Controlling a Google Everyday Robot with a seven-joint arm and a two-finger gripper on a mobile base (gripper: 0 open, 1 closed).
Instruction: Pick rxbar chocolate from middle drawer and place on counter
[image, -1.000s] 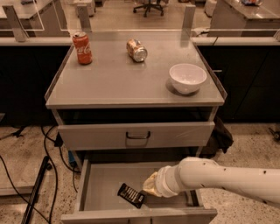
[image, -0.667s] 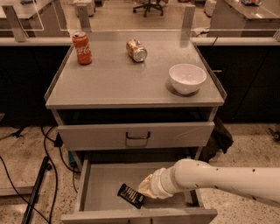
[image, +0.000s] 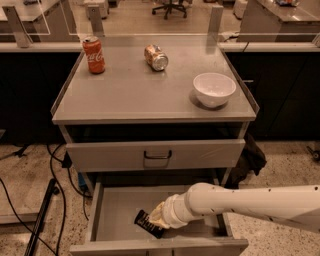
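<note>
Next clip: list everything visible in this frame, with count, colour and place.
red cola can: 1, red, upright, counter back left
tan can: 1, tan, on its side, counter back centre
bowl: 1, white, counter right
counter: 1, grey, cabinet top
drawer front: 1, grey, dark handle, under the counter
middle drawer: 1, grey, pulled open, bottom
rxbar chocolate: 1, dark, on the drawer floor
cables: several, black, floor left
arm: 1, white, reaching in from the right
gripper: 1, pale, inside the middle drawer at the bar
</note>
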